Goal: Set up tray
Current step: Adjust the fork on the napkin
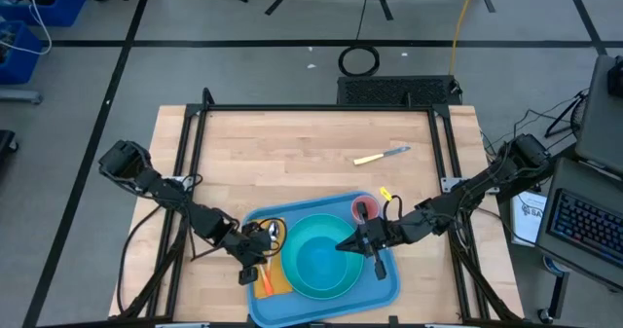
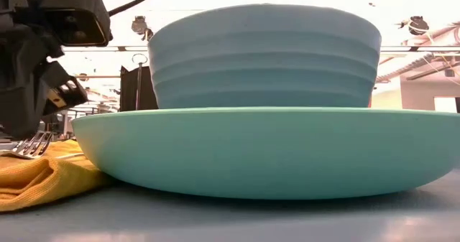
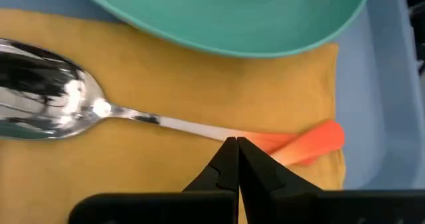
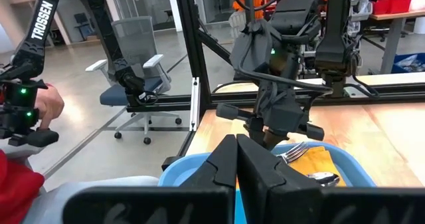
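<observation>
The blue tray (image 1: 391,281) lies at the table's near edge. On it sit a teal plate (image 1: 321,260) with a ribbed bowl (image 2: 266,55), a pink cup (image 1: 362,209) and a yellow napkin (image 3: 166,71) tucked under the plate's left side. A spoon (image 3: 99,108) with an orange handle and a fork (image 2: 29,145) lie on the napkin. My left gripper (image 3: 236,141) is shut, its tips over the spoon's handle. My right gripper (image 1: 347,245) is shut above the plate's right part and holds nothing; it points toward the left arm. My left gripper comes at the spoon's handle (image 3: 199,127) from above, its shut tips over the spot where the pale shaft turns orange. The spoon lies flat on the napkin. Whether the tips touch the handle, I cannot tell.
A yellow-handled knife (image 1: 382,155) lies on the bare wood beyond the tray, toward the far right. The black frame rails (image 1: 321,108) border the table. In the right wrist view a person's hand (image 4: 46,108) shows beyond the table's left side.
</observation>
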